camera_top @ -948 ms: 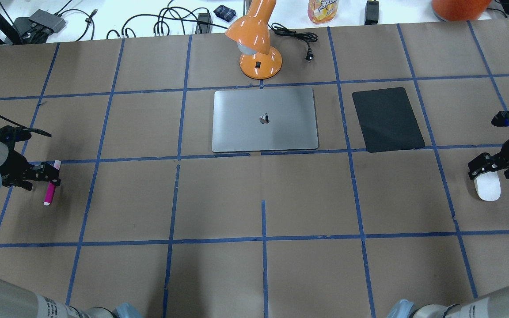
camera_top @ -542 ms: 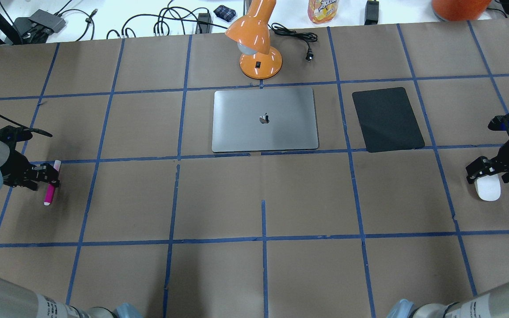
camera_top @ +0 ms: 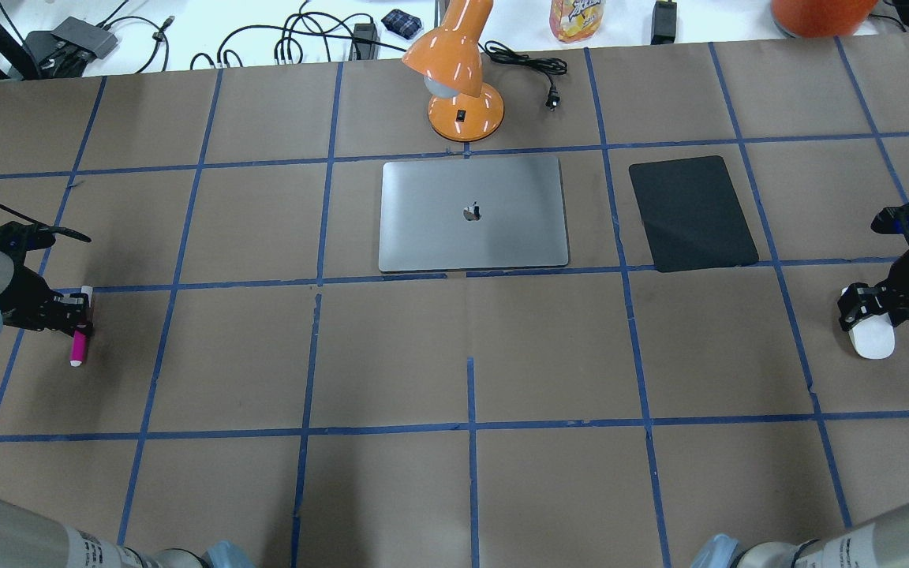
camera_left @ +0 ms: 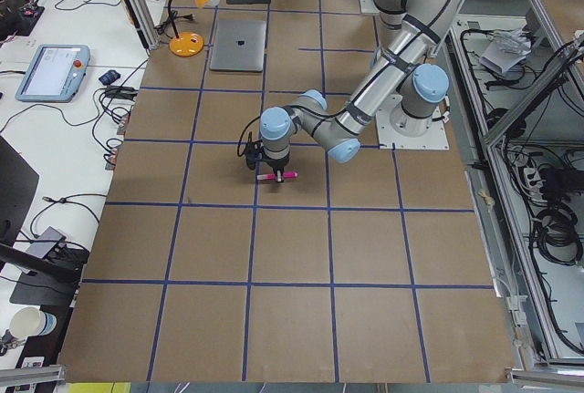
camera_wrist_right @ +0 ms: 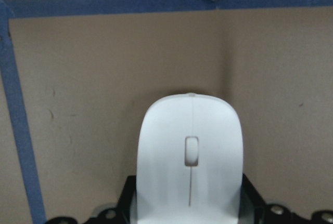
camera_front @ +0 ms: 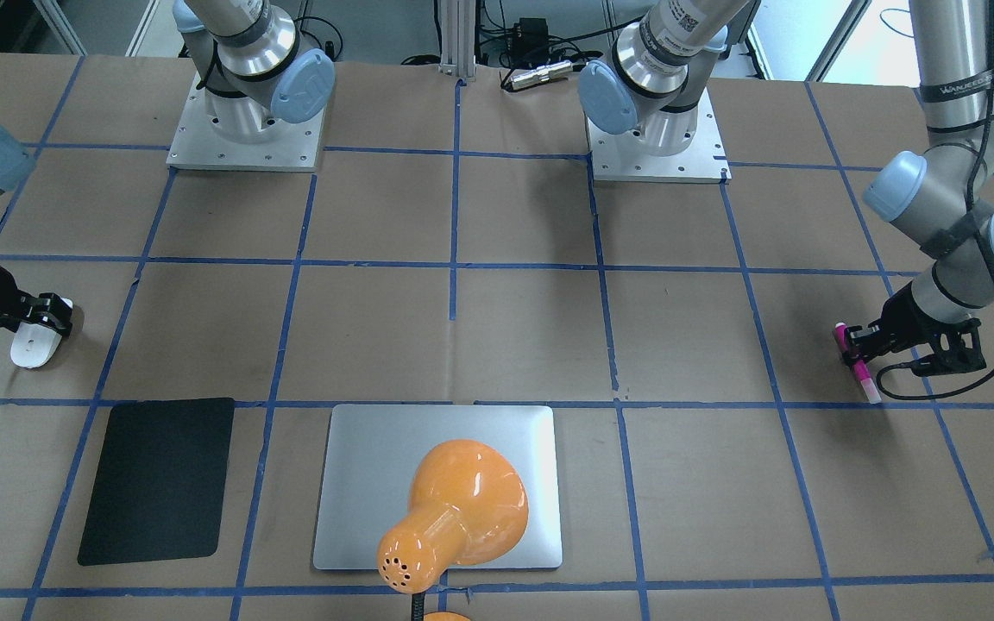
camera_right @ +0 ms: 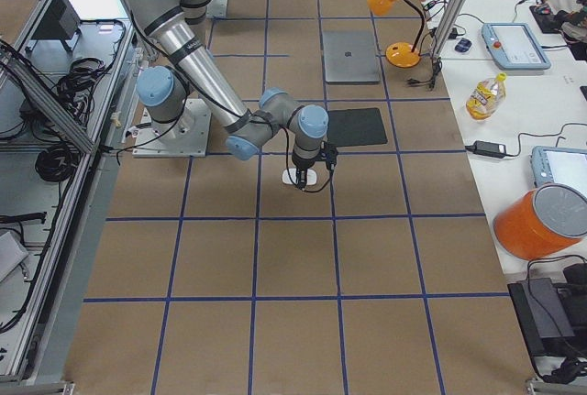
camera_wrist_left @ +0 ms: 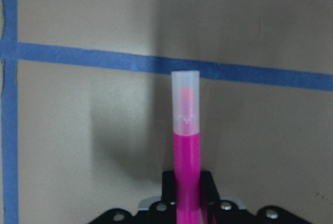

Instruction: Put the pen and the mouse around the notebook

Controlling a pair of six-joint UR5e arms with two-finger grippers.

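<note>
The pink pen sits at the far left of the table, and my left gripper is shut on its middle. In the left wrist view the pen sticks out forward from between the fingers, pale cap first. At the far right, my right gripper is closing on the back of the white mouse. The right wrist view shows the mouse between the fingers. The silver-grey notebook lies closed at the centre back, far from both grippers.
An orange desk lamp stands just behind the notebook, its cable trailing to the right. A black mat lies flat to the notebook's right. Blue tape lines grid the brown table. Cables and devices line the white bench at the back.
My left gripper has closed on the pen, nudging it left. The right gripper's fingers have drawn in around the mouse, which stays about where it was.
</note>
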